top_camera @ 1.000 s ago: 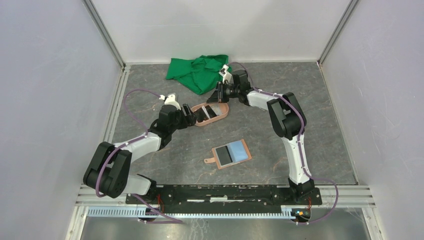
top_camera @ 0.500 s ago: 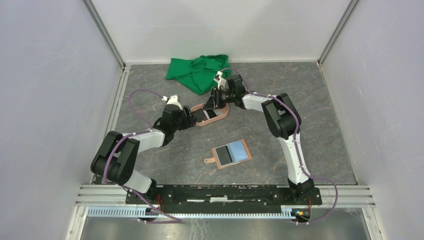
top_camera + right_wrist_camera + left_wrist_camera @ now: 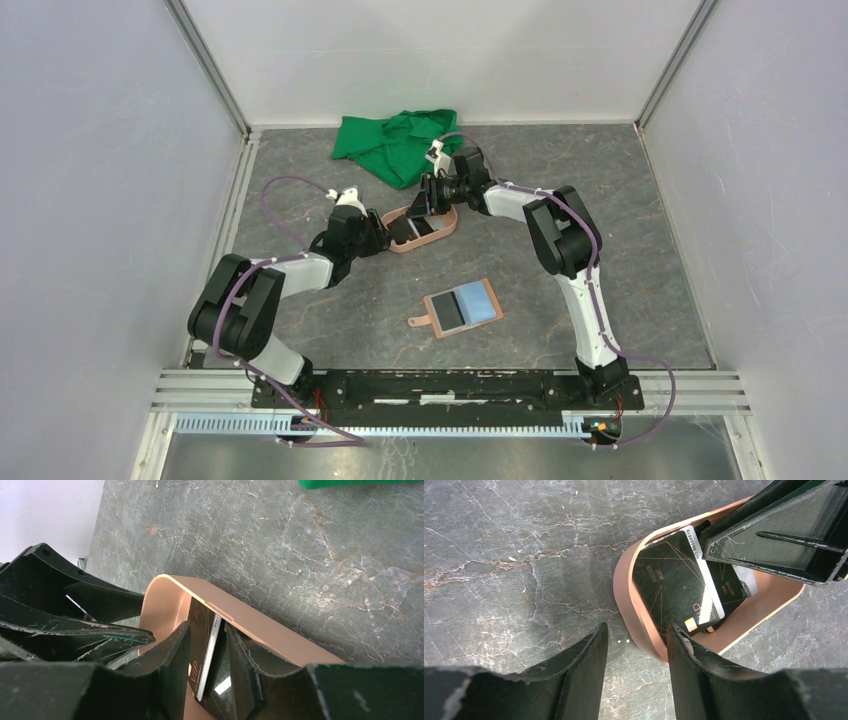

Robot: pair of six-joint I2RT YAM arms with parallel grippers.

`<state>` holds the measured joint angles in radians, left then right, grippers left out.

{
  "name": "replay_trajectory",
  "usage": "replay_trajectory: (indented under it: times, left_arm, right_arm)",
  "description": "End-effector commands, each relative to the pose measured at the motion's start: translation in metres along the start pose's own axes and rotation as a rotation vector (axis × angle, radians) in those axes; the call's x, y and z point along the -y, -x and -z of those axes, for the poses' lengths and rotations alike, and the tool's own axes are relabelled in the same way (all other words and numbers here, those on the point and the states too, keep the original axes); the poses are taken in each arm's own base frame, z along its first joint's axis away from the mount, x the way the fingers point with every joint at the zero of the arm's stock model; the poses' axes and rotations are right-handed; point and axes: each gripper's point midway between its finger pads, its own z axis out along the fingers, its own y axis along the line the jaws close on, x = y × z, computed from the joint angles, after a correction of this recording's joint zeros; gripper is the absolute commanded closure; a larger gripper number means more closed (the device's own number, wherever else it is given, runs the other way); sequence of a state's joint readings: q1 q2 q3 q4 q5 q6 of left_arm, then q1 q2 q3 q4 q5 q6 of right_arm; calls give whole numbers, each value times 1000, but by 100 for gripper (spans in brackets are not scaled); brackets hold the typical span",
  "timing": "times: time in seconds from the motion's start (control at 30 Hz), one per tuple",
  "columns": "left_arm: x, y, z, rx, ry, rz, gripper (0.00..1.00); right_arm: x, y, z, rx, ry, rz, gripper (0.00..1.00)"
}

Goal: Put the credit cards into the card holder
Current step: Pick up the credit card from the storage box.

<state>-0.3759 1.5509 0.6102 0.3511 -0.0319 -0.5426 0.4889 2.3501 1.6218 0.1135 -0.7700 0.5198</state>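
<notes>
Several black credit cards [image 3: 669, 580] lie stacked in a salmon-pink oval tray [image 3: 624, 580], one with a white stripe [image 3: 202, 655]. My left gripper [image 3: 638, 628] is open and straddles the tray's near wall, one finger outside and one inside. My right gripper [image 3: 209, 627] is open and low in the tray [image 3: 260, 625], with its fingers on either side of the top card's raised edge. The tan card holder [image 3: 420, 321] lies open on the table nearer the arms. A light blue card [image 3: 478, 301] and a dark card [image 3: 447, 312] rest on it.
A crumpled green cloth [image 3: 395, 143] lies at the back, just behind the tray [image 3: 447, 228]. The grippers, left [image 3: 385, 230] and right [image 3: 428, 205], face each other closely over the tray. Enclosure walls stand on three sides.
My right gripper has moved down into the tray, around the cards. My left arm has drawn its elbow in, with its gripper staying at the tray's end.
</notes>
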Motion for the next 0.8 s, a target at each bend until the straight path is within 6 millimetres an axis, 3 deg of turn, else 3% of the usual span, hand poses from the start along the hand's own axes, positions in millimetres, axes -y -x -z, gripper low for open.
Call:
replay_trajectory:
  times: [0.0, 0.23, 0.77]
  left_arm:
    - [5, 20, -8, 53, -9, -12, 48]
    - [3, 16, -12, 40, -1, -23, 51]
    - [3, 10, -22, 8, -2, -33, 58]
  right_arm:
    - [-4, 15, 2, 27, -17, 48, 61]
    - [-4, 4, -5, 6, -4, 22, 62]
    - [-22, 2, -11, 1, 55, 8, 67]
